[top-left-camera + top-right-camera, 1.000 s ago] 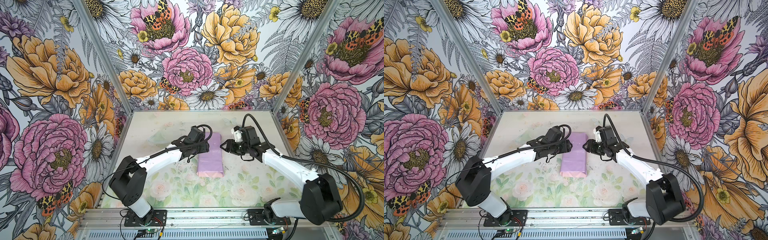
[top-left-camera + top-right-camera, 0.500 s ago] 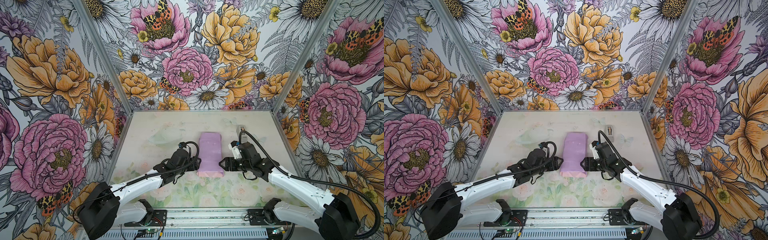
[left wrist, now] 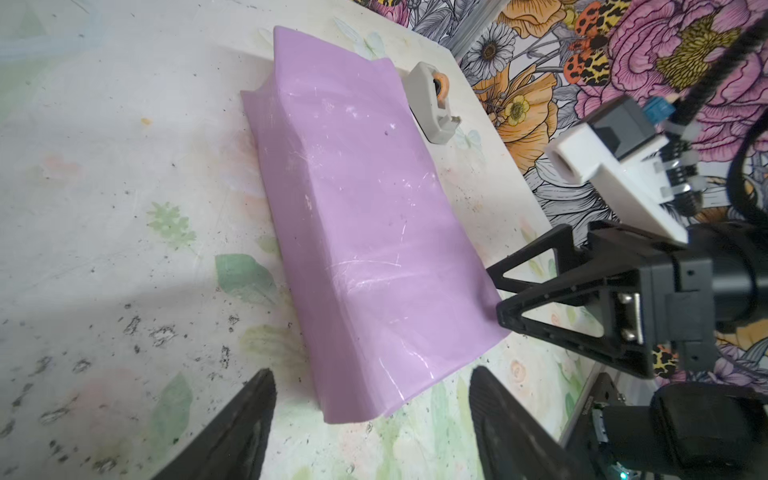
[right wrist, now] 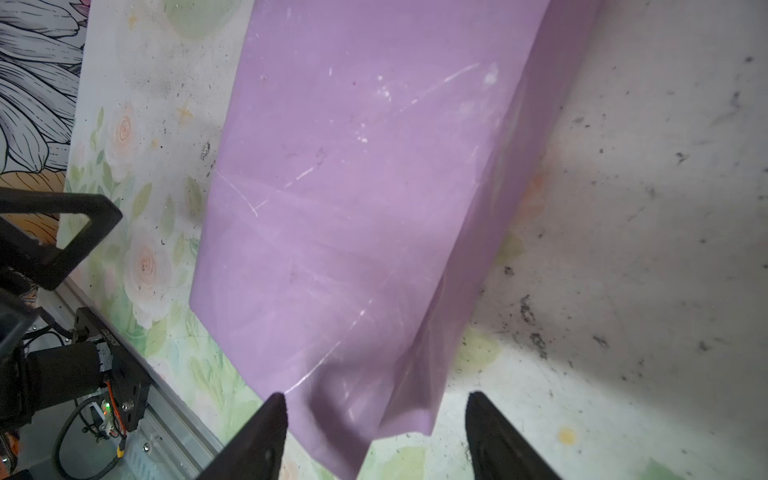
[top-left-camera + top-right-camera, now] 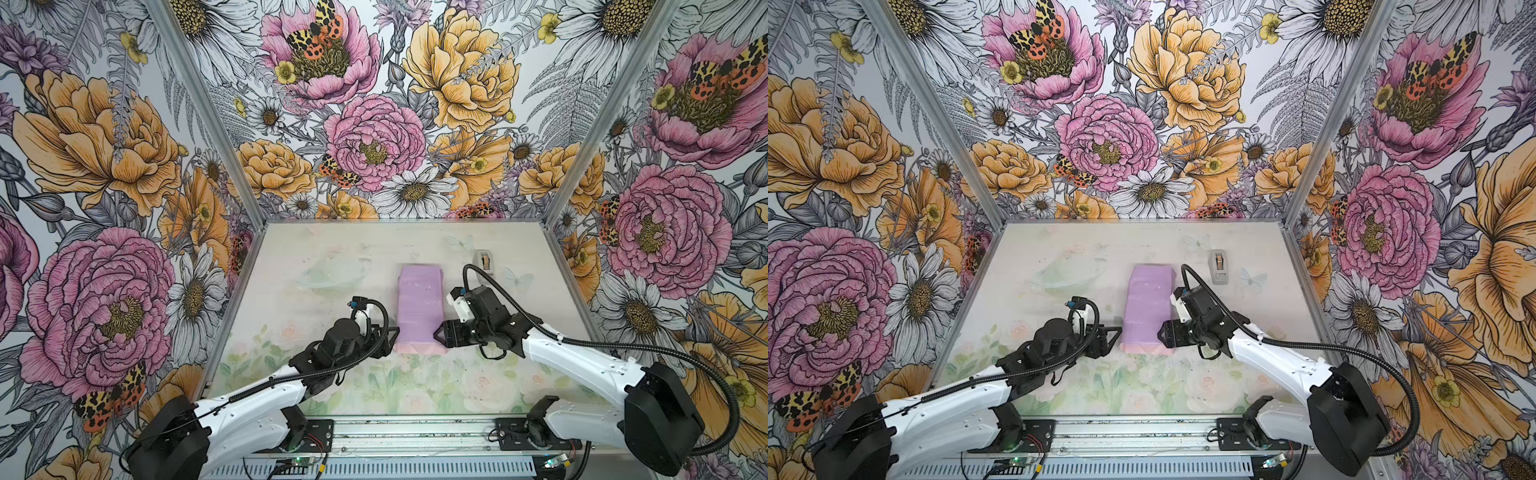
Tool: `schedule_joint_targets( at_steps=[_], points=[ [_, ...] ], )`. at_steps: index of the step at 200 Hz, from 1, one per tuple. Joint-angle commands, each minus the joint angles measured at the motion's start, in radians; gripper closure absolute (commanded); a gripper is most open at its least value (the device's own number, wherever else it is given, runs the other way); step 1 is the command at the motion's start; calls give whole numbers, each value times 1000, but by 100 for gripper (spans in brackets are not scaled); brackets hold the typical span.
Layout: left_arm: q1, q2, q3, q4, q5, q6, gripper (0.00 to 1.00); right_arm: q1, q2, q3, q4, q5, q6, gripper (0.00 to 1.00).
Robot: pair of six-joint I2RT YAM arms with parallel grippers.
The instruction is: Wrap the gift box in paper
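The paper (image 5: pixel 419 307) (image 5: pixel 1148 307) lies lilac face up, folded into a long tube at mid table, with a pale pink strip showing at its near end. The gift box is hidden under it. My left gripper (image 5: pixel 392 336) (image 5: pixel 1115 334) stands open at the tube's near left corner; in the left wrist view that corner of the paper (image 3: pixel 365 232) lies just ahead of the left gripper (image 3: pixel 372 374). My right gripper (image 5: pixel 438 334) (image 5: pixel 1160 332) is open at the near right corner; the paper (image 4: pixel 365 187) reaches between its spread fingers (image 4: pixel 376 397) without being pinched.
A grey tape dispenser (image 5: pixel 484 262) (image 5: pixel 1219 266) (image 3: pixel 430 104) stands at the back right, beyond the right arm. Flowered walls close the table on three sides. The metal rail (image 5: pixel 415 434) with both arm bases runs along the front edge.
Both grippers have drawn back along the paper's sides from its far half to its near corners. The tape dispenser has come into view behind the right arm.
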Motion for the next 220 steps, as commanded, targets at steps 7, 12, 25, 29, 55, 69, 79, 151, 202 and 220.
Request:
schedule_joint_targets(
  at_steps=[7, 12, 25, 29, 55, 69, 79, 151, 202, 220],
  points=[
    [-6, 59, 17, 69, 38, 59, 24, 8, 26, 45, 15, 18, -27, 31],
    [-7, 74, 24, 70, 42, 59, 24, 8, 27, 45, 17, 20, -29, 31],
    [-10, 113, 40, 77, 53, 61, 24, 8, 35, 46, 22, 22, -31, 31],
    [-11, 125, 45, 81, 52, 62, 24, 8, 36, 46, 24, 23, -31, 31],
    [-13, 186, 60, 103, 36, 52, 24, 8, 60, 51, 30, 26, -34, 31],
    [-15, 212, 67, 117, 28, 47, 24, 8, 73, 51, 33, 29, -34, 32],
    [-14, 226, 71, 119, 23, 47, 24, 8, 84, 50, 34, 34, -35, 32],
    [-17, 333, 114, 77, -12, 59, 31, 8, 133, 32, 44, 130, -8, 35],
    [-55, 400, 173, -21, -73, 87, 34, 10, 131, -5, 105, 166, 31, 39],
    [-71, 410, 184, -47, -101, 94, 37, 13, 131, -17, 121, 177, 38, 41]
  ],
)
